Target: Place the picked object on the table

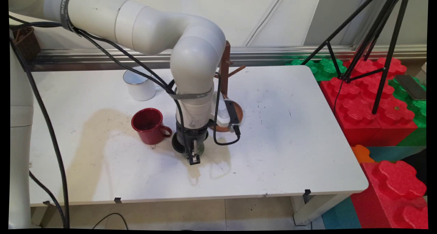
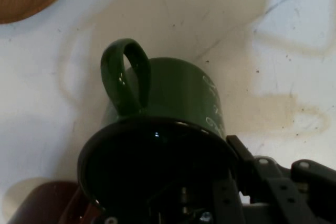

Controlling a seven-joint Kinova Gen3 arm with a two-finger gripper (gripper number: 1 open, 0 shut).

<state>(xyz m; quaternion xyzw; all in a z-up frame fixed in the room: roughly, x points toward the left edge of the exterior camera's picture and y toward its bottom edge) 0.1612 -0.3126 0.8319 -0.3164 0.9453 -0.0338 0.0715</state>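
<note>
We see the gripper (image 1: 194, 159) lowered at the centre of the frame onto a green mug (image 2: 173, 108) that stands on the white worktop (image 1: 290, 142), one finger reaching inside its dark rim, so the jaws are pinching the mug's wall. Just left of it stands a red mug (image 1: 149, 125), a white enamel mug (image 1: 139, 85) sits further up-left, and a wooden mug stand (image 1: 226, 90) rises just behind the arm. The right half of the worktop and the strip along its near edge lie open.
</note>
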